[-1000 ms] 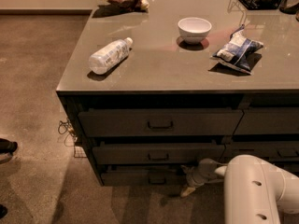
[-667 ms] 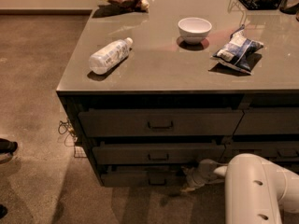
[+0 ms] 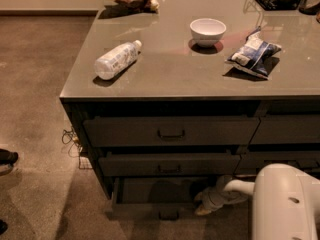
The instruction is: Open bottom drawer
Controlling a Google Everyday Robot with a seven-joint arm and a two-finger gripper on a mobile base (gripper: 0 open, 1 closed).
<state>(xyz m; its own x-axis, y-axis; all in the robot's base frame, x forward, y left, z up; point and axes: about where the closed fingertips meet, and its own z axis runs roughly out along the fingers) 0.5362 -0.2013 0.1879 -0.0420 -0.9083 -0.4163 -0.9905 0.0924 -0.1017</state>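
Bottom drawer (image 3: pixel 140 211): lowest under the counter (image 3: pixel 175 69), standing partly out; stiff, probably slides easily, modest weight; take by centre pull (image 3: pixel 169 215). Pincer (image 3: pixel 209 202): below counter, at drawer's right; grip cannot be told

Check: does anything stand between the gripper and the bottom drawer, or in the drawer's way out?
Nothing visible does. The gripper sits low at the right end of the bottom drawer, and the floor in front of the partly open drawer shows no object.
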